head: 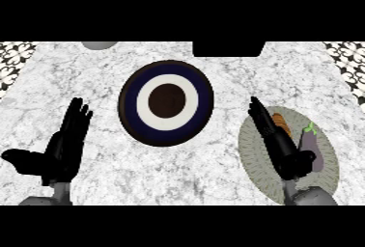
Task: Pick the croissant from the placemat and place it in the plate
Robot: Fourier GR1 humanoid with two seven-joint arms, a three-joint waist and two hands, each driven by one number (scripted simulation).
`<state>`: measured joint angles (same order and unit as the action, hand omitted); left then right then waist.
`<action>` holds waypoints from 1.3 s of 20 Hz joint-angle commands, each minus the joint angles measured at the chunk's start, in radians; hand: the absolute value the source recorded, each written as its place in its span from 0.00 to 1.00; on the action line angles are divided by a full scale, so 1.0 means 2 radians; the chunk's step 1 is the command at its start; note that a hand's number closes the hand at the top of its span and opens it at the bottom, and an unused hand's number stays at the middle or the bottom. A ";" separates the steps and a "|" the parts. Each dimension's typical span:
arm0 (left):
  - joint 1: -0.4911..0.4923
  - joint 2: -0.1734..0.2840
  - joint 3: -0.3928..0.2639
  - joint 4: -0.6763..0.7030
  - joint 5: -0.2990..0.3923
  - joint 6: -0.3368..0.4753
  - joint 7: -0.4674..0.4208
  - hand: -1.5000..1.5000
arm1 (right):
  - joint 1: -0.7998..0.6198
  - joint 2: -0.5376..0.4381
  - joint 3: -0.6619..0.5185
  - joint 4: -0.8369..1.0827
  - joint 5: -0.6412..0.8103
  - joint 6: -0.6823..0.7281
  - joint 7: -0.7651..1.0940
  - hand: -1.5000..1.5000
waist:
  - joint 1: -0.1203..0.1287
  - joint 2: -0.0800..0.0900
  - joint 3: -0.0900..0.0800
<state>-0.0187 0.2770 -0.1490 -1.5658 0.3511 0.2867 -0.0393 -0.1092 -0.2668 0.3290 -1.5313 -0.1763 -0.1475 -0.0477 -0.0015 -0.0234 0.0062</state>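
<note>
Nearest the view's lower edge, the left hand point(58, 150) hovers open above the marble counter point(92, 96), fingers straight, thumb out to the side, well apart from everything. At the right, the right hand point(279, 144) hovers over the placemat point(251, 144), fingers straight and open, holding nothing. The croissant point(281, 123) lies on that placemat just beside the fingers, on their outer side, its long axis roughly along them; an eggplant point(312, 150) sits further right. So the right hand is clearly nearer. Farther off, left of the placemat, the plate point(166, 102) waits empty.
</note>
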 commanded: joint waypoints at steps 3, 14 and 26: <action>0.018 0.077 0.012 0.009 -0.062 -0.006 -0.009 0.50 | -0.009 0.034 -0.113 -0.053 -0.102 -0.028 -0.013 0.00 | -0.009 0.009 -0.002; 0.057 0.125 0.000 0.048 -0.136 -0.012 -0.058 0.50 | 0.020 0.130 -0.242 -0.095 -0.035 -0.309 -0.166 0.00 | -0.009 0.009 -0.003; 0.033 0.129 0.029 0.056 -0.138 -0.043 -0.038 0.50 | 0.198 -0.022 -0.124 -0.184 0.045 -0.240 0.019 0.00 | -0.005 0.012 -0.004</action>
<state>0.0825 0.5236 -0.1125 -1.4762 0.0642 0.2246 -0.1258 0.2172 -0.1930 0.0518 -1.8841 -0.1426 -0.6620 -0.1482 -0.0076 -0.0014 -0.0018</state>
